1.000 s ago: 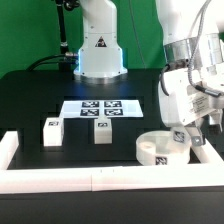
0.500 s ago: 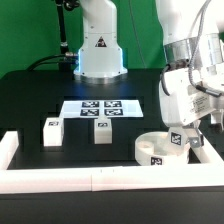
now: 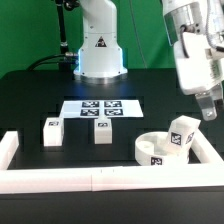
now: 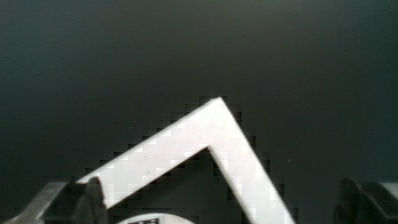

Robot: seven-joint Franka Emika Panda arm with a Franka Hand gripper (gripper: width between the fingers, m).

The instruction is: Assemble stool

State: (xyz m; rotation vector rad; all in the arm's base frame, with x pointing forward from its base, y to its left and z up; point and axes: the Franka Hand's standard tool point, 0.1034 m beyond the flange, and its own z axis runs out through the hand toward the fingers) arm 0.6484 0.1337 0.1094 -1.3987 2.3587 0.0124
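Nearest in the exterior view, the long white front rail [image 3: 100,178] runs along the edge of the black table [image 3: 30,100]. Just behind it, toward the exterior view's right, lies the seat disc [image 3: 152,150], round and shallow, with a tag on its wall. The third leg [image 3: 181,135] sits tilted at the disc's rim on that same right side and touches it, its tag facing the camera.

Farther back, toward the exterior view's left, the two other legs [image 3: 52,131] stand upright on the table, near each other but apart, and well clear of the seat disc. Behind them the marker board [image 3: 100,108] lies flat, and behind that rises the white robot base [image 3: 100,45].

The gripper [image 3: 207,108] hangs above the third leg, to the exterior view's right, clear of it. In the wrist view its dark fingers [image 4: 63,200] stand spread wide and grasp nothing — only the table, a white rail corner [image 4: 187,150] and the edge of a tagged white part show between them.
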